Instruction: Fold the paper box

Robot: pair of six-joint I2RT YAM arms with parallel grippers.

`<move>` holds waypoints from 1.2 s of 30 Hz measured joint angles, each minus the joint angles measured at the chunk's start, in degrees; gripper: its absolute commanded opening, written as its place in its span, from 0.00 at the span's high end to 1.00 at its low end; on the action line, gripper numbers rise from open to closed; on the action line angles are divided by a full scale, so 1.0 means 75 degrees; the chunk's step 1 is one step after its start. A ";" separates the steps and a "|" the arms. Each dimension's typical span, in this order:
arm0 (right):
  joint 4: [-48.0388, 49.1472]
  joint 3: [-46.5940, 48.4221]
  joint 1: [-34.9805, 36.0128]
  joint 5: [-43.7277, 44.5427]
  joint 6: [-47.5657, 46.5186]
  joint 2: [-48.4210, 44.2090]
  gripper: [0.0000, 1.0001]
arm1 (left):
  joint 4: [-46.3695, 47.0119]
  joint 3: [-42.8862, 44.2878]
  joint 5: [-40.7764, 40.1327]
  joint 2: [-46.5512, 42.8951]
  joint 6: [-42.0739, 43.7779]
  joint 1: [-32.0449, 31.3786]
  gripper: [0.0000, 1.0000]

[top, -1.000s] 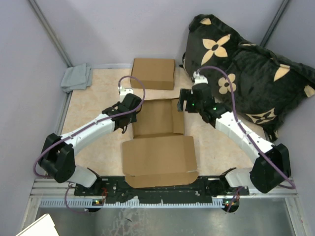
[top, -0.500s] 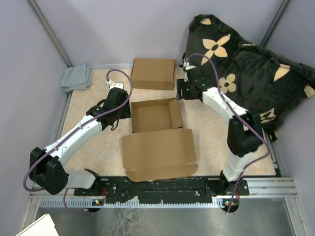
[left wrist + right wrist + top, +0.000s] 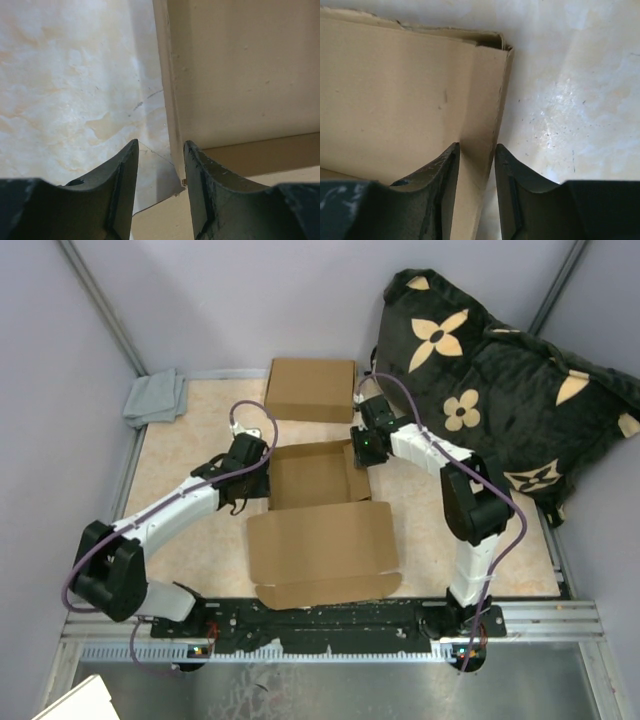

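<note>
The paper box (image 3: 318, 477) is sitting open at mid-table (image 3: 430, 530), lid flap (image 3: 322, 545) lying flat toward 6 o'clock, with the left gripper (image 3: 160, 150) straddling its 9 o'clock wall, jaws narrowly apart, and the right gripper (image 3: 476, 150) bracketing its 3 o'clock wall, jaws narrow, clamping undeterminable.

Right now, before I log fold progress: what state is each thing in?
paper box: walls standing, lid flat open
second box: closed
grey cloth: folded
left gripper: open, astride the left wall
right gripper: astride the right wall, grip unclear
</note>
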 measured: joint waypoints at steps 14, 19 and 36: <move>-0.0280 -0.0221 0.0458 0.1900 0.0627 0.0181 1.00 | -0.0778 0.0629 0.0530 -0.1288 0.0131 0.0000 0.52; 0.0466 -0.1775 0.0434 0.1705 0.1635 -0.0880 0.69 | -0.0982 0.0697 0.0478 -0.2025 0.0216 0.0000 0.51; 0.0775 -0.2428 0.0991 0.0988 0.0688 -0.3838 0.58 | -0.1253 0.0044 0.0262 -0.3060 0.0216 0.0000 0.49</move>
